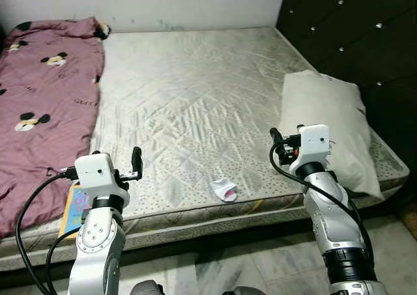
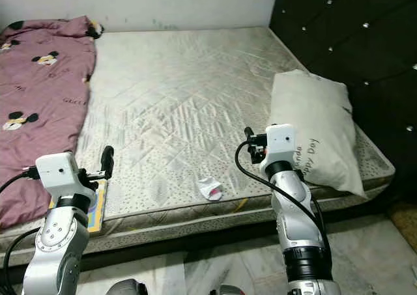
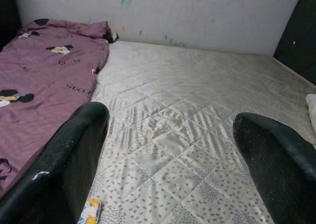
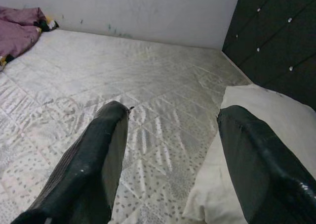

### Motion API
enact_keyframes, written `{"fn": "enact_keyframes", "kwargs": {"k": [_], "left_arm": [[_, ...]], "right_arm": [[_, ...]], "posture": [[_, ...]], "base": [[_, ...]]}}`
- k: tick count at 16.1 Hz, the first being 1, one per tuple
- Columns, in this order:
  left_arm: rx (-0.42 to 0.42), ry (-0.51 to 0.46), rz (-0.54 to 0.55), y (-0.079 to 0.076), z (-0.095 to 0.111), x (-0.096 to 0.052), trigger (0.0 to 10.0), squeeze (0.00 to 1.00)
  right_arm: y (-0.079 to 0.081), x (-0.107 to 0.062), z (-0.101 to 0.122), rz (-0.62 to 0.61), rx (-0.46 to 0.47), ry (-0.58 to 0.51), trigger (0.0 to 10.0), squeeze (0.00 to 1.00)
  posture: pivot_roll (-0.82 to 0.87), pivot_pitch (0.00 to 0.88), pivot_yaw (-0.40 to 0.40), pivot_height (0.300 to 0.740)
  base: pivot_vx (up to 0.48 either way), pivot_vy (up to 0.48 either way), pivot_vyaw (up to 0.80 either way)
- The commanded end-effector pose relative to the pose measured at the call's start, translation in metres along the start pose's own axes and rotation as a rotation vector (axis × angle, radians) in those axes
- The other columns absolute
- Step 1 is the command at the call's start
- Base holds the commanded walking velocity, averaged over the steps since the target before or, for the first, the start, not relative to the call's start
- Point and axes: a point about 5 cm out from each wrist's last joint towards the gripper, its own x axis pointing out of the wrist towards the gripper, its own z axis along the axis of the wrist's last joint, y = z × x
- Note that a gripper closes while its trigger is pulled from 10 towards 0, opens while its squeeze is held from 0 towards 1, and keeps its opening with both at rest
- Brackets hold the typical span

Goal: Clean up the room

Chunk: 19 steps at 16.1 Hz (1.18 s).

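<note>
A bare quilted mattress (image 1: 195, 93) lies before me. A maroon cartoon-print blanket (image 1: 39, 93) is bunched along its left side. On the right side a white pillow (image 1: 332, 122) rests by the headboard. Close to the front edge lies a small crumpled white and pink wrapper (image 1: 225, 189). A colourful book (image 1: 75, 207) lies at the front left edge, partly behind my left arm. Above that front left edge my left gripper (image 1: 135, 161) is held open with nothing in it. My right gripper (image 1: 277, 142) is open and empty too, just left of the pillow's near end.
A black tufted headboard (image 1: 365, 34) rises along the bed's right side. A pale wall (image 1: 195, 2) closes off the far side. Marbled floor tiles (image 1: 260, 262) run between me and the bed frame.
</note>
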Motion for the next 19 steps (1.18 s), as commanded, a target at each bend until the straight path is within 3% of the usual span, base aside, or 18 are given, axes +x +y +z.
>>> {"fn": "enact_keyframes", "kwargs": {"k": [1,8,16,17,19], "left_arm": [[0.002,-0.005,-0.007,0.001,0.003,-0.001,10.0,0.00],[0.003,0.008,-0.022,-0.002,0.005,0.001,10.0,0.00],[0.003,0.012,-0.026,-0.004,0.004,0.004,10.0,0.00],[-0.032,-0.008,-0.066,-0.007,0.007,0.003,10.0,0.00],[-0.019,-0.002,-0.076,-0.009,0.006,0.004,10.0,0.00]], "right_arm": [[0.001,-0.001,0.005,0.009,-0.007,-0.012,10.0,0.00],[0.001,0.000,0.008,0.010,-0.012,-0.004,10.0,0.00],[-0.002,0.006,0.010,0.003,-0.027,-0.005,10.0,0.00],[-0.003,0.006,0.010,0.000,-0.031,-0.005,10.0,0.00],[-0.005,0.007,0.009,-0.010,-0.031,-0.004,10.0,0.00]], "posture": [[-0.02,0.000,-0.022,0.740],[-0.03,0.000,-0.023,0.740],[-0.03,0.000,-0.025,0.740],[-0.03,0.000,-0.024,0.740],[-0.03,0.000,-0.023,0.740]], "base": [[0.334,0.000,0.00],[0.365,0.000,0.00],[0.091,0.000,0.00],[0.000,0.000,0.00],[0.285,0.000,0.00]]}}
